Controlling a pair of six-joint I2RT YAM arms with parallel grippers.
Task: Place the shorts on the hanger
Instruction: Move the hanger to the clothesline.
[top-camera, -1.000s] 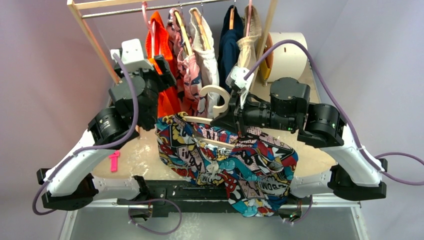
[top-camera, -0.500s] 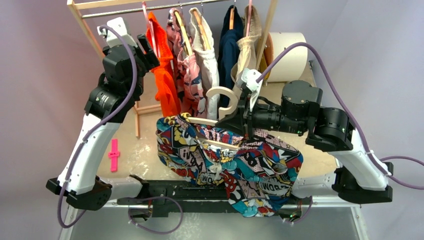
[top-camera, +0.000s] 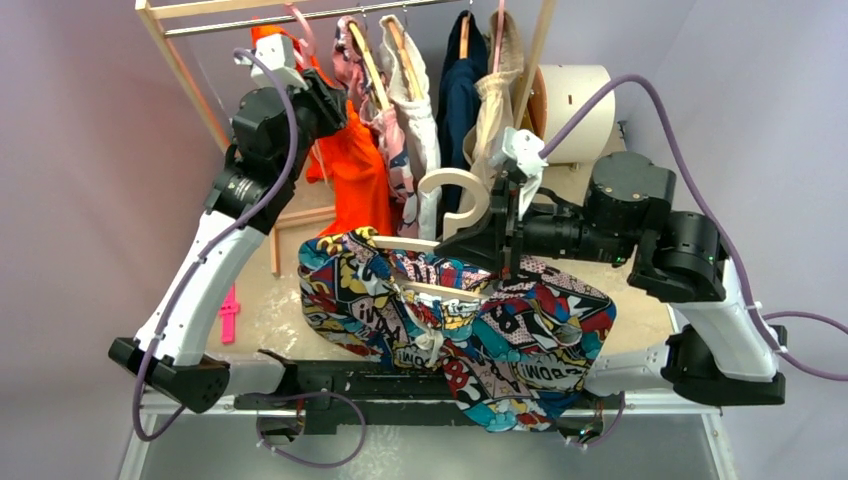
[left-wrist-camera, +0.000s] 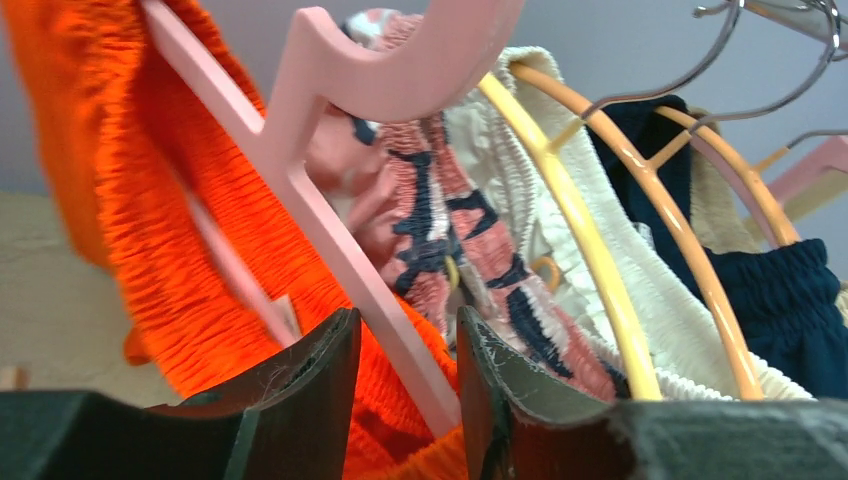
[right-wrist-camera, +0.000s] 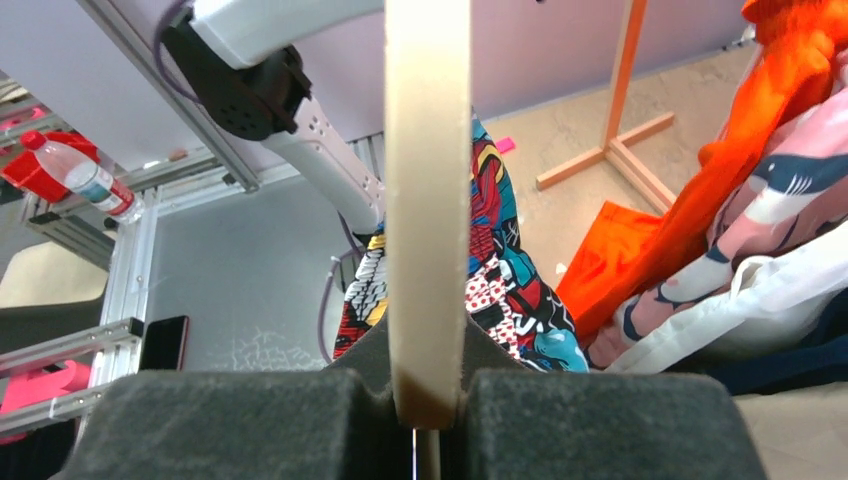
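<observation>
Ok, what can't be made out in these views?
Top view: the ends of the hanger crossbar, buried in the shorts.
Left wrist: whether the left fingers touch the pink hanger; blurred close-up.
Right wrist: the hanger's hook, beyond the top edge.

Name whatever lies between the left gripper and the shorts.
The orange garment hangs between the left gripper up at the rack and the shorts below. The top external view shows it.

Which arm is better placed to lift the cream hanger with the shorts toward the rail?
Right. The right gripper is shut on the hanger, with the shorts draped over it. The left gripper is at the rack, its open fingers either side of a pink hanger carrying the orange garment.
</observation>
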